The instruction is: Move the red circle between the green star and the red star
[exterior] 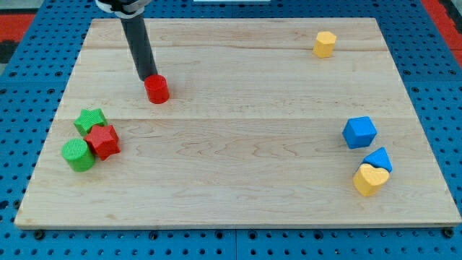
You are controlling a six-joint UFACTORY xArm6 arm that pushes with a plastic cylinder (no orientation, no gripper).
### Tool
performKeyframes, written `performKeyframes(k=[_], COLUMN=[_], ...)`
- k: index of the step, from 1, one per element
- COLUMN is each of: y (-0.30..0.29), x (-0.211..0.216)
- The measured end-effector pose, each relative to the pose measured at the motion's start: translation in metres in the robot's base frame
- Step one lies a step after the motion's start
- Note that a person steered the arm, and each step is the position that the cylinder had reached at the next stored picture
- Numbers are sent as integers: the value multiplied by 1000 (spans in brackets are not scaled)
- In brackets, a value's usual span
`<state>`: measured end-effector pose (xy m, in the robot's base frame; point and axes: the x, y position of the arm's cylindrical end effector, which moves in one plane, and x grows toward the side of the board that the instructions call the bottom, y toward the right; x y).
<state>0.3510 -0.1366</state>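
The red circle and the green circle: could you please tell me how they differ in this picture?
Colour: the red circle is red, the green circle green. Place: the red circle sits alone toward the view's top, while the green circle sits at the view's lower left. Contact: the green circle touches the red star, which adjoins the green star; the red circle touches no block, only my tip at its upper edge. Both are upright cylinders on the board.

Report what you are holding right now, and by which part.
Nothing is held; I have no jaws. My tip only rests against the red circle at its upper-left edge, ready to push it. The green star and red star sit untouched.
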Motion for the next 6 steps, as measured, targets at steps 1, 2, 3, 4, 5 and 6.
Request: performKeyframes(k=[1, 2, 3, 4, 5, 6], y=[37, 48, 8, 0, 22, 35], x=[-2, 27, 79, 88, 72, 28])
